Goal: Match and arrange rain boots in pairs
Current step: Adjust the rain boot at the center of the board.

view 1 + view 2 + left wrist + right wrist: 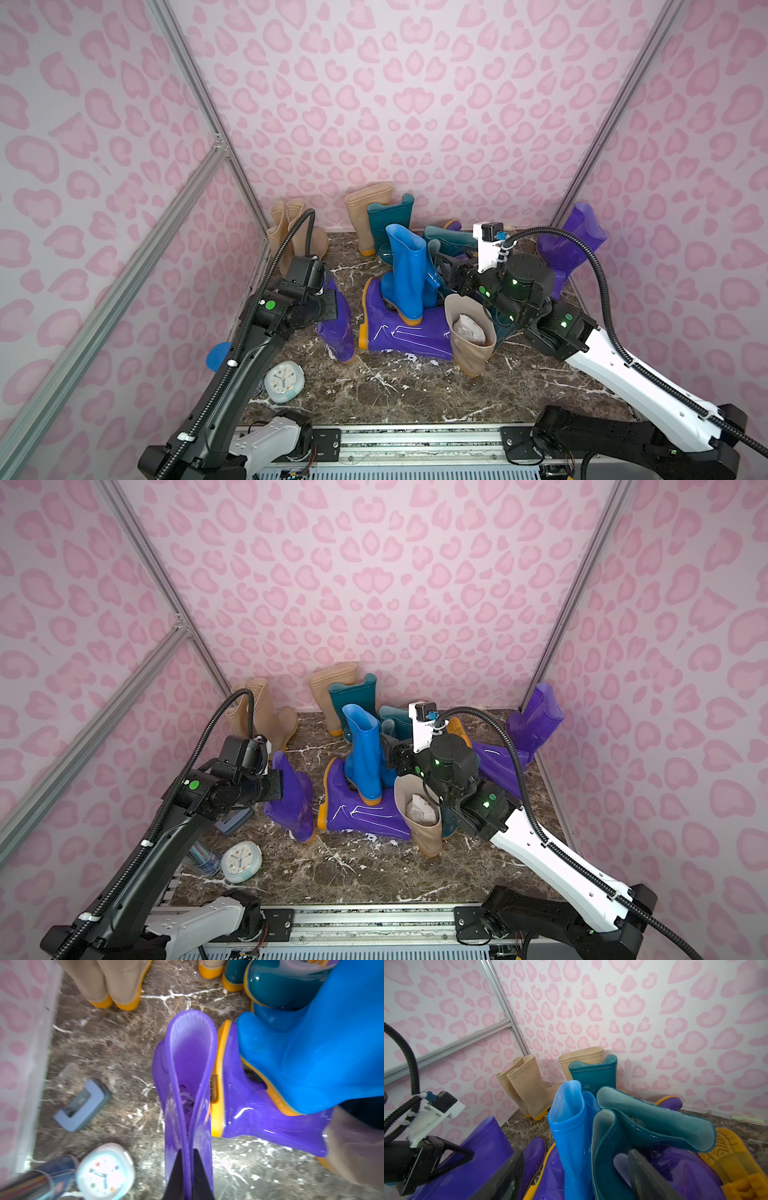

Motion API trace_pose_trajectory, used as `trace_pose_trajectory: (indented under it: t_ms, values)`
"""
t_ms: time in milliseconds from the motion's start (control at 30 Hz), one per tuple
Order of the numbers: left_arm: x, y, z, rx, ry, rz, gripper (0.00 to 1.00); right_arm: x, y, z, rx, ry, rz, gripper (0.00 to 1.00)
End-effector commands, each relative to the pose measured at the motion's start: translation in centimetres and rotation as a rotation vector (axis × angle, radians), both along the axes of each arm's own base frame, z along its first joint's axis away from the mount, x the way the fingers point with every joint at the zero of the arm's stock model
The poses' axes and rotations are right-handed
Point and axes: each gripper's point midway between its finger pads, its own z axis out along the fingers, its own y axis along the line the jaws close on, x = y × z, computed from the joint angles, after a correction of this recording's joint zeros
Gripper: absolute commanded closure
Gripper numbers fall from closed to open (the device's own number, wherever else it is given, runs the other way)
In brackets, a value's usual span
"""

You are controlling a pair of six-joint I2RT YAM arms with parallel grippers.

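Note:
My left gripper (pixel 188 1167) is shut on the shaft of an upright purple rain boot (pixel 337 328), both fingers outside, pinching its walls together. Beside it a second purple boot (pixel 407 332) lies on its side with a bright blue boot (pixel 405 270) standing on it. My right gripper (pixel 575 1159) is open, its fingers held high near the blue boot and a dark teal boot, around neither. A beige boot (pixel 471 336) stuffed with paper stands under the right arm. More beige (pixel 291 237), teal (pixel 388 220) and purple (pixel 575 241) boots stand along the back.
A white alarm clock (pixel 284 381) and a blue-lidded clear cylinder (pixel 218 356) lie at the front left of the marble floor. A grey C-shaped block (pixel 83 1105) lies near the left wall. Pink patterned walls close in three sides; a metal rail (pixel 415 440) runs along the front.

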Motion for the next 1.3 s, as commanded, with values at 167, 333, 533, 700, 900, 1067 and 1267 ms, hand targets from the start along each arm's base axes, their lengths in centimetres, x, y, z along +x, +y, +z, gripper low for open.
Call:
trace_pose_trajectory:
  t_ms: [167, 333, 533, 700, 900, 1067, 1267]
  values:
    - [4.5, 3.2, 4.0, 0.295, -0.167, -0.023, 0.98, 0.6, 0.5, 0.9, 0.021, -0.04, 0.01, 0.2]
    - [5.8, 5.2, 4.3, 0.357, -0.182, -0.014, 0.98, 1.2, 0.4, 0.0, 0.034, -0.017, 0.022, 0.2]
    - [6.5, 8.1, 1.1, 0.212, -0.12, 0.058, 0.98, 2.0, 0.5, -0.1, 0.052, 0.0, 0.043, 0.2]
    - [6.4, 8.0, -0.1, 0.182, -0.103, 0.044, 0.98, 2.1, 0.7, 0.2, 0.059, -0.003, 0.054, 0.2]
    - [5.1, 5.9, 0.9, 0.087, -0.11, -0.035, 0.98, 2.4, 1.1, 0.1, 0.064, 0.008, 0.061, 0.21]
    - [3.6, 5.7, 1.3, 0.056, -0.101, -0.026, 0.98, 2.6, 0.9, -0.1, 0.061, 0.009, 0.041, 0.21]
    - [3.4, 6.8, -0.7, 0.098, -0.013, 0.026, 0.74, 3.2, 0.6, 0.2, 0.059, 0.002, 0.021, 0.2]
